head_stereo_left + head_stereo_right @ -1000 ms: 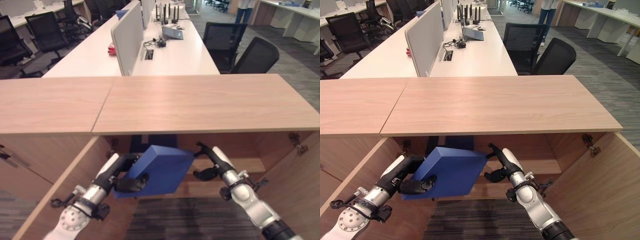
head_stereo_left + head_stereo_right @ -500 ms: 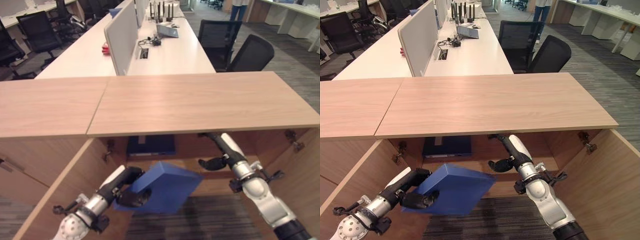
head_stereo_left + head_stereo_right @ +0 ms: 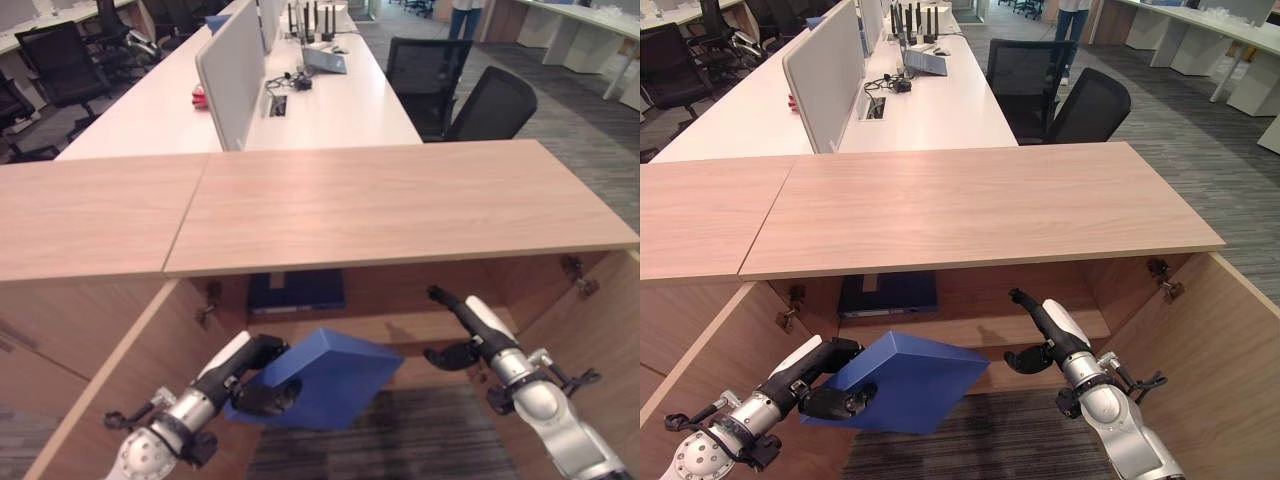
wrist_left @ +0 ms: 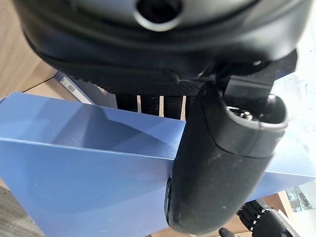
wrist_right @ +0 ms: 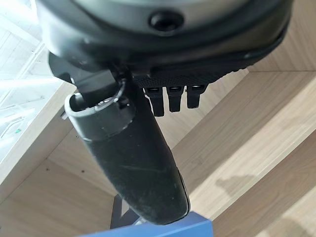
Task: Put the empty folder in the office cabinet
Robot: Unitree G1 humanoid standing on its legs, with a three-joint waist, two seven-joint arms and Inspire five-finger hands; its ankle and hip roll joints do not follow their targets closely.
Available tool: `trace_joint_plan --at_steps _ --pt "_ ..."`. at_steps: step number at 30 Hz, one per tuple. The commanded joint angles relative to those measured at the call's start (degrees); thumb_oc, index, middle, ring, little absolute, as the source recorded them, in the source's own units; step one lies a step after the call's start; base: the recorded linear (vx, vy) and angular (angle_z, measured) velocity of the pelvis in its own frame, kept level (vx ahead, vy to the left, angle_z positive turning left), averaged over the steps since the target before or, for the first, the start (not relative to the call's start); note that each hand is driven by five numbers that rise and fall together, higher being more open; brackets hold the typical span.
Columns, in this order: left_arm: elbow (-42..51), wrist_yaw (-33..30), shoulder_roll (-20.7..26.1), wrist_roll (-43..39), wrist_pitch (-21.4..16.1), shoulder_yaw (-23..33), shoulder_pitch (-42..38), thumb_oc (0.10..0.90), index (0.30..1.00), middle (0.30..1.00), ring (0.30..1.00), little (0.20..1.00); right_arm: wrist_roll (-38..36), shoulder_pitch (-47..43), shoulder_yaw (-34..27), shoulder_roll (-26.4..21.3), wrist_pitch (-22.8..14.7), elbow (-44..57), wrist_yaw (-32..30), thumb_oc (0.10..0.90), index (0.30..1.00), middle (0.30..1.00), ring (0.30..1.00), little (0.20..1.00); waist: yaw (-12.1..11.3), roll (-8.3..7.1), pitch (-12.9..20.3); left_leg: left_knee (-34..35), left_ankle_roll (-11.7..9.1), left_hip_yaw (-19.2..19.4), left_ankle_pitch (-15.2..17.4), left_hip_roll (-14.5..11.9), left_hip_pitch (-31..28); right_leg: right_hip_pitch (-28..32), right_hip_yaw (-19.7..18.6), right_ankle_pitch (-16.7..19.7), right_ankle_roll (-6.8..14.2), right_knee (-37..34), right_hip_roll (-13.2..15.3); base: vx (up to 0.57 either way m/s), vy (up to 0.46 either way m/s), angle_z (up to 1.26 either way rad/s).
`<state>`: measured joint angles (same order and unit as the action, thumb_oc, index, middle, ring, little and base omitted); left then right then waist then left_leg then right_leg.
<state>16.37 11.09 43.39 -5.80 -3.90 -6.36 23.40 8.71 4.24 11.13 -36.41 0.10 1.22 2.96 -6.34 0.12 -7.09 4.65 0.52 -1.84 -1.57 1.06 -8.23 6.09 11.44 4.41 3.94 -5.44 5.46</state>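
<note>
A blue folder (image 3: 325,378) hangs tilted in front of the open office cabinet (image 3: 400,205), below its wooden top. My left hand (image 3: 250,372) is shut on the folder's left edge, and the thumb (image 4: 222,163) presses on its blue face (image 4: 84,163). My right hand (image 3: 470,328) is open and holds nothing. It hovers to the right of the folder, apart from it, before the cabinet's inner shelf (image 3: 980,330). Its straight fingers (image 5: 170,98) point into the wooden interior.
A dark blue folder (image 3: 297,290) lies flat on the shelf inside the cabinet. The cabinet doors stand open at the left (image 3: 110,390) and the right (image 3: 600,330). Beyond the top are white desks (image 3: 330,100), black chairs (image 3: 490,100) and a person (image 3: 465,15) at the far back.
The folder has sunk lower and tipped flatter in my left hand. My right hand left the folder's edge, reached under the cabinet top, then drew back out to the right.
</note>
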Motion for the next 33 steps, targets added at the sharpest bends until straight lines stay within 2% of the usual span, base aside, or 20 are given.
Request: trace_joint_plan --at_steps 1,7,12,13,17,23,31,32,33 --pt "7.38 -2.18 0.80 1.16 -7.02 6.00 -5.13 0.400 0.300 0.300 0.300 0.300 -3.39 -9.56 1.80 -2.30 -4.97 2.79 0.29 0.800 0.900 0.900 0.900 0.900 0.09 -3.16 3.13 0.35 -0.64 -4.07 4.53 0.10 -0.35 2.62 1.87 -2.25 3.05 0.44 2.28 0.00 0.000 0.00" --pt "7.25 -2.93 1.60 3.22 -7.73 5.14 -8.17 0.400 0.300 0.300 0.300 0.300 -5.54 -12.84 4.82 -1.89 -5.71 3.87 1.78 0.800 0.900 0.900 0.900 0.900 -0.17 -3.22 3.38 0.35 -0.80 -3.95 4.44 0.03 -0.42 2.73 1.95 -2.24 3.08 0.44 2.28 0.00 0.000 0.00" --pt "7.74 -2.69 1.51 0.36 -7.91 2.99 -10.42 0.400 0.300 0.300 0.300 0.300 -6.50 -15.48 7.20 -1.28 -6.08 3.17 1.70 0.800 0.900 0.900 0.900 0.900 -0.27 -3.29 3.49 0.35 -0.78 -4.01 4.43 0.05 -0.50 2.70 1.86 -2.20 3.06 0.44 2.26 0.00 0.000 0.00" --pt "9.71 -2.75 1.54 -3.18 -8.22 1.59 -12.74 0.400 0.300 0.300 0.300 0.300 -7.35 -17.86 9.80 -0.44 -6.26 2.18 1.86 0.800 0.900 0.900 0.900 0.900 -0.37 -3.26 3.54 0.35 -0.79 -4.10 4.40 0.03 -0.53 2.70 1.76 -2.12 3.01 0.44 2.30 0.00 0.000 0.00" --pt "10.99 -3.66 1.60 -4.98 -8.77 0.13 -16.20 0.400 0.300 0.300 0.300 0.300 -8.69 -19.57 12.70 1.32 -6.17 0.63 2.26 0.800 0.900 0.900 0.900 0.900 -0.34 -3.28 3.60 0.35 -0.83 -4.09 4.36 0.05 -0.60 2.70 1.75 -2.10 2.92 0.44 2.30 0.00 0.000 0.00" --pt "11.92 -5.10 1.73 -3.66 -9.47 -0.63 -19.71 0.400 0.300 0.300 0.300 0.300 -9.76 -20.57 15.66 2.87 -6.06 0.02 3.60 0.800 0.900 0.900 0.900 0.900 -0.28 -3.43 3.70 0.35 -0.88 -4.04 4.43 0.08 -0.69 2.84 1.86 -2.10 2.91 0.44 2.34 0.00 0.000 0.00" --pt "15.08 -6.24 2.48 -2.90 -10.54 -1.85 -24.89 0.400 0.300 0.300 0.300 0.300 -10.66 -24.05 23.11 4.34 -5.69 -1.27 7.65 0.800 0.900 0.900 0.900 0.900 -0.46 -3.81 4.06 0.35 -1.00 -4.16 4.54 -0.01 -0.71 2.95 1.99 -2.20 2.91 0.44 2.35 0.00 0.000 0.00" --pt "15.05 -6.24 2.49 -2.93 -10.54 -1.85 -24.96 0.400 0.300 0.300 0.300 0.300 -10.67 -24.15 23.14 4.37 -5.73 -1.37 7.63 0.596 0.594 0.594 0.594 0.594 -0.45 -3.81 4.02 0.35 -1.00 -4.16 4.54 -0.01 -0.70 2.94 1.99 -2.20 2.91 0.44 2.35 0.00 0.000 0.00" --pt "15.50 -6.14 2.41 -3.87 -10.75 -2.39 -25.57 0.400 0.300 0.300 0.300 0.300 -10.68 -24.83 23.94 4.55 -5.71 -1.91 7.66 0.513 0.469 0.469 0.469 0.469 -0.54 -3.85 4.06 0.35 -1.01 -4.19 4.52 0.01 -0.66 2.95 1.98 -2.19 2.90 0.44 2.34 0.00 0.000 0.00"
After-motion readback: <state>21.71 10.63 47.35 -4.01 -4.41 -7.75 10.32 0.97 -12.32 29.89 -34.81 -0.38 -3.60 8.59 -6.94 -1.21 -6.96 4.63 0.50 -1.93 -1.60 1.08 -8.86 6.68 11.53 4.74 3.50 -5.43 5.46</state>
